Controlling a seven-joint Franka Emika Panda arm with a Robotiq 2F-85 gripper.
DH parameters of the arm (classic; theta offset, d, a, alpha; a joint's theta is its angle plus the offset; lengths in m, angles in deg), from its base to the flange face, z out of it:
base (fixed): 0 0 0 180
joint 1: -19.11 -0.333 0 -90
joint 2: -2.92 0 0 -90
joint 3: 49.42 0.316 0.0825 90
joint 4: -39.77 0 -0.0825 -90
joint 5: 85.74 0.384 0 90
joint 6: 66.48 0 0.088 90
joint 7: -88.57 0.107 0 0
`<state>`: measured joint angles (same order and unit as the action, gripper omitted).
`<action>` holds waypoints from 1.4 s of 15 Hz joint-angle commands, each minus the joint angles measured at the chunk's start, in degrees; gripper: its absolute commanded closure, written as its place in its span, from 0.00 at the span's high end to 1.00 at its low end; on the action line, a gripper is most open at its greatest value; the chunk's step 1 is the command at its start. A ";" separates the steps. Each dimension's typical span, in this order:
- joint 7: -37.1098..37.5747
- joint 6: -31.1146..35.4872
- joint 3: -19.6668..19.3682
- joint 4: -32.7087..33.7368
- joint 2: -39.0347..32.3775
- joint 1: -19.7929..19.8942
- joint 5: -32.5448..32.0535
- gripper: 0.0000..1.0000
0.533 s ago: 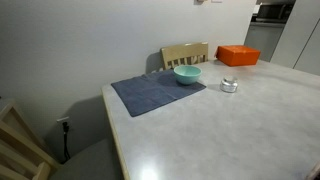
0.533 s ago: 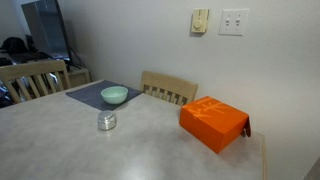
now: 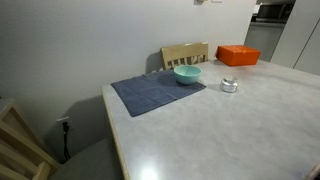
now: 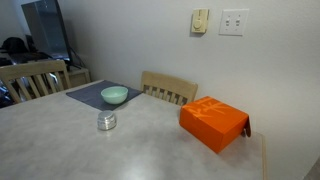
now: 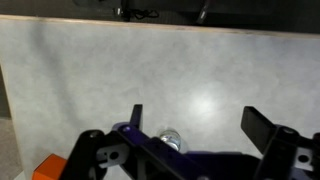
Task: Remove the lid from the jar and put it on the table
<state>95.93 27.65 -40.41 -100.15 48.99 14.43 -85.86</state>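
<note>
The jar (image 3: 229, 85) is small, squat and silvery, and stands on the table (image 3: 200, 130) beside the teal bowl. Its lid (image 4: 106, 116) sits on top of it. It shows in both exterior views and, partly hidden behind the gripper body, in the wrist view (image 5: 172, 138). My gripper (image 5: 200, 125) shows only in the wrist view. It is open and empty, with its fingers spread wide above the pale table top. The arm is out of sight in both exterior views.
A teal bowl (image 3: 187, 74) stands on a blue-grey cloth mat (image 3: 155, 92). An orange box (image 4: 213, 122) lies near the table's edge. Wooden chairs (image 4: 168, 88) stand around the table. A corner of the orange box shows in the wrist view (image 5: 45, 167).
</note>
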 commanded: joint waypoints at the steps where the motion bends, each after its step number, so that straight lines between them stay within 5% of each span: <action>1: -5.22 -3.44 -4.77 4.15 -7.41 -0.84 3.90 1.00; 7: -11.68 -6.08 -9.48 9.56 -17.87 -0.19 6.60 1.00; 8: -9.43 -2.89 -7.77 5.53 -12.98 0.29 5.23 1.00; 11: -10.65 -3.72 -8.62 7.80 -16.80 0.44 5.67 1.00; 21: -18.45 32.87 -10.26 -2.36 -21.56 -0.47 3.88 1.00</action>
<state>81.32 53.84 -49.56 -100.51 30.83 14.12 -82.54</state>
